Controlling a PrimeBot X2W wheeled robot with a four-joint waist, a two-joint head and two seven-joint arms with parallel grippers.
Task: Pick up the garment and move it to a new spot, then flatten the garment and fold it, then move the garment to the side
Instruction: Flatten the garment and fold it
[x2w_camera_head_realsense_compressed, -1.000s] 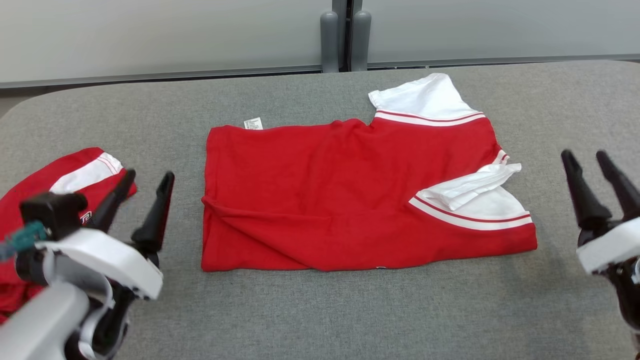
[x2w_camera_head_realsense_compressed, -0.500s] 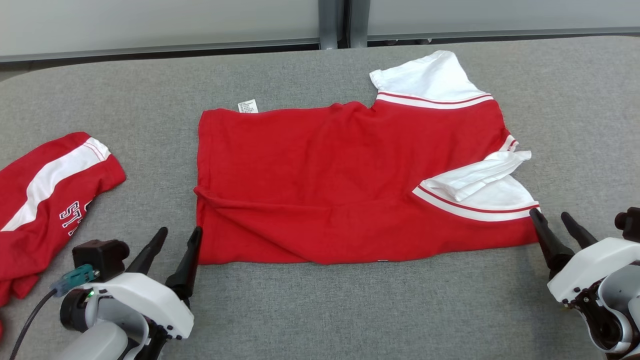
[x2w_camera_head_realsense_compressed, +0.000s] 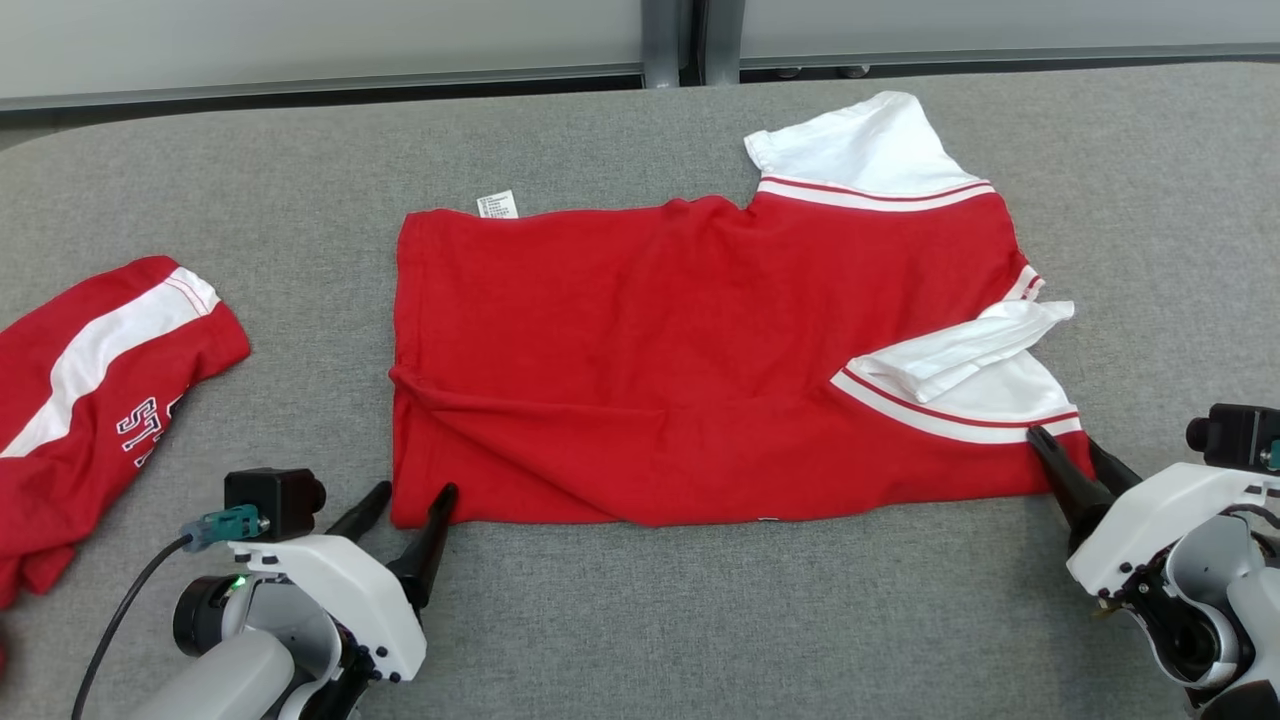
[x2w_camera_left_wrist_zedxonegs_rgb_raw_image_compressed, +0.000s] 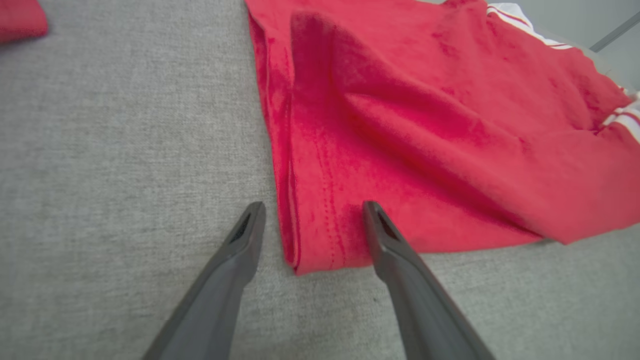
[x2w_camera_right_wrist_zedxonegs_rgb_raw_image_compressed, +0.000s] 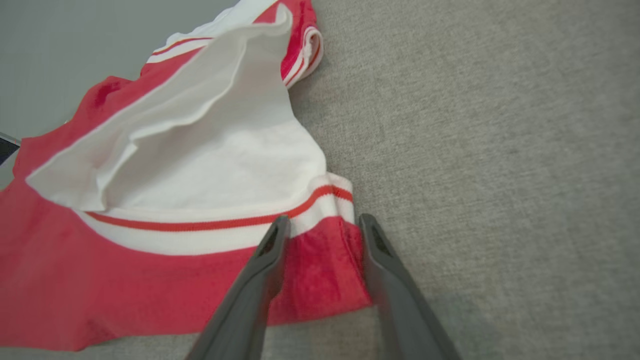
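Red shirt (x2w_camera_head_realsense_compressed: 650, 350): spread flat at mid bench (x2w_camera_head_realsense_compressed: 700, 620), white sleeves toward the right.
Left gripper (x2w_camera_head_realsense_compressed: 418, 490): jaws spread, astride the shirt's near left corner.
Right gripper (x2w_camera_head_realsense_compressed: 1065, 440): jaws apart, astride the near right corner, cloth between.
Second red garment (x2w_camera_head_realsense_compressed: 90, 360): well apart, far left.

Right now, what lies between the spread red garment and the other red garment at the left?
Only bare grey table between the garment and the other red garment, seen in the head view.

Red garment (x2w_camera_head_realsense_compressed: 650, 350), white sleeves (x2w_camera_head_realsense_compressed: 860, 150) with red stripes, grey table (x2w_camera_head_realsense_compressed: 700, 620)
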